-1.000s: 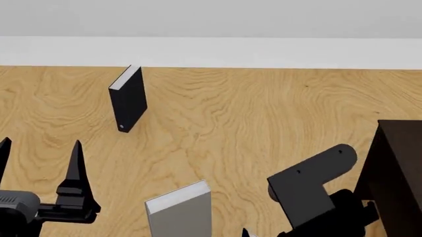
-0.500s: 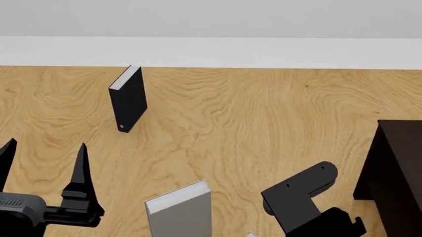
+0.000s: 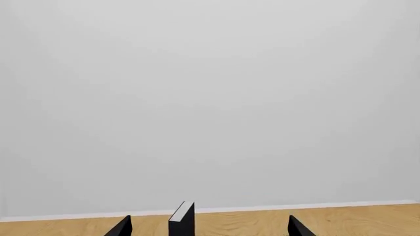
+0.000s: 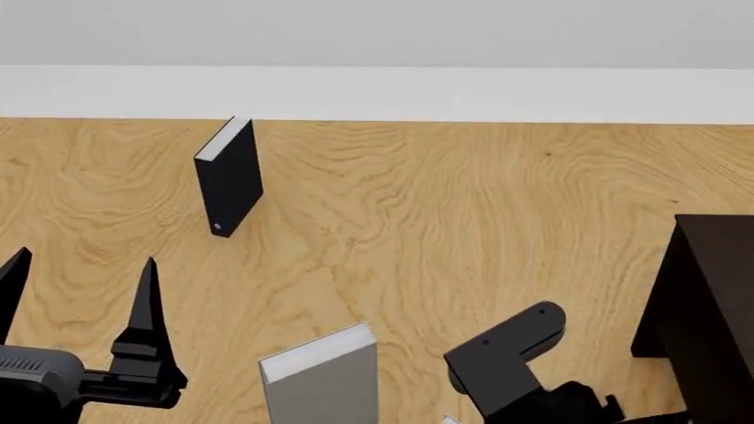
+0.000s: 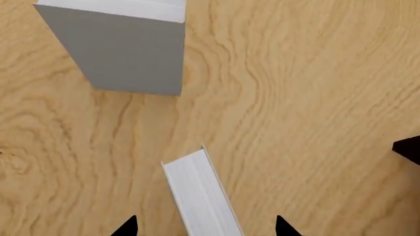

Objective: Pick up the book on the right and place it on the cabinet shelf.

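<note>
Hovering over the wooden floor [image 5: 315, 98], my right gripper [image 5: 206, 228] shows only two dark fingertips [image 5: 127, 227] at the edge of its wrist view, spread well apart with nothing clamped. Between those tips lies the pale page edge of the book [image 5: 200, 194], standing upright on the floor and seen almost from above; neither tip touches it. Farther off in that view stands the other grey book [image 5: 125, 49], also upright, its flat grey cover facing the camera and its white pages along the top.

From my head view, the right arm [image 4: 507, 362] sits low at the near right, a black bracket angled upward, and only a sliver of the book [image 4: 449, 420] peeks in at the bottom edge beside it. The other grey book [image 4: 324, 375] stands just left of that arm. At the right edge rises the cabinet shelf [image 4: 707, 300], very dark and boxy, well apart from the book.

My left gripper [image 4: 80, 274] rests at the near left, its two black pointed fingers [image 4: 145, 300] released and wide apart, empty. Beyond it, toward the far wall [image 4: 377, 93], a thin black book [image 4: 229, 177] stands upright with a small round mark low on its spine. My left wrist view shows that black book [image 3: 182, 221] between its fingertips, far away.
</note>
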You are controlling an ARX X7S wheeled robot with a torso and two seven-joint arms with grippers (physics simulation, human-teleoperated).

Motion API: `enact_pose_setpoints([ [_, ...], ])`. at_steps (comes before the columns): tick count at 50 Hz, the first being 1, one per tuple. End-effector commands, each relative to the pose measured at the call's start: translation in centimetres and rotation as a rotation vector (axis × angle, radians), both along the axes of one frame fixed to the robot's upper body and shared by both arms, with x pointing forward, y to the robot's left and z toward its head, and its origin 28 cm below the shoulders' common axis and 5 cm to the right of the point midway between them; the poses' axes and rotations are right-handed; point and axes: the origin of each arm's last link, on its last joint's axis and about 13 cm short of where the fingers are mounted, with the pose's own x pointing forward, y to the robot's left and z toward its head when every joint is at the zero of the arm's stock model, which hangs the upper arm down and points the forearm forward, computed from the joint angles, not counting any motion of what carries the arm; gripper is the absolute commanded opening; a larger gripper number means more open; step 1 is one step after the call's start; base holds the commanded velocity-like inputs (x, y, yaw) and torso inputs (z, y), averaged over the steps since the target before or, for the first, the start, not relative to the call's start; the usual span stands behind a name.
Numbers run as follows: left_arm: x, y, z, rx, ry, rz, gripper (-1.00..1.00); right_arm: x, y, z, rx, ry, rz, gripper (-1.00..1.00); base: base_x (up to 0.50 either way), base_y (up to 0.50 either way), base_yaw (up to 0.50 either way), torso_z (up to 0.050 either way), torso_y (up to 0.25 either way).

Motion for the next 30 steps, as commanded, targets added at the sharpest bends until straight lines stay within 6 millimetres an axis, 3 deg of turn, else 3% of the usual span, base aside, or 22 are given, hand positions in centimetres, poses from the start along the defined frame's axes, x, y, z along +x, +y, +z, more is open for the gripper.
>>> enact_pose_setpoints([
  [1, 0.0, 0.0, 0.1, 0.000, -0.001, 0.001, 1.00, 0.3, 0.2, -1.1, -0.020, 0.029, 0.012, 1.00, 0.00, 0.00, 0.00, 0.000, 0.000],
  [29, -0.1, 0.0, 0.0, 0.001, 0.002, 0.000, 1.00, 0.9, -0.1, -2.7, -0.043, 0.059, -0.016, 1.00, 0.00, 0.00, 0.00, 0.000, 0.000],
  [30, 0.0, 0.0, 0.0, 0.001, 0.003, 0.001, 1.00, 0.9, -0.1, -2.7, -0.048, 0.058, -0.020, -1.00, 0.00, 0.00, 0.00, 0.000, 0.000],
])
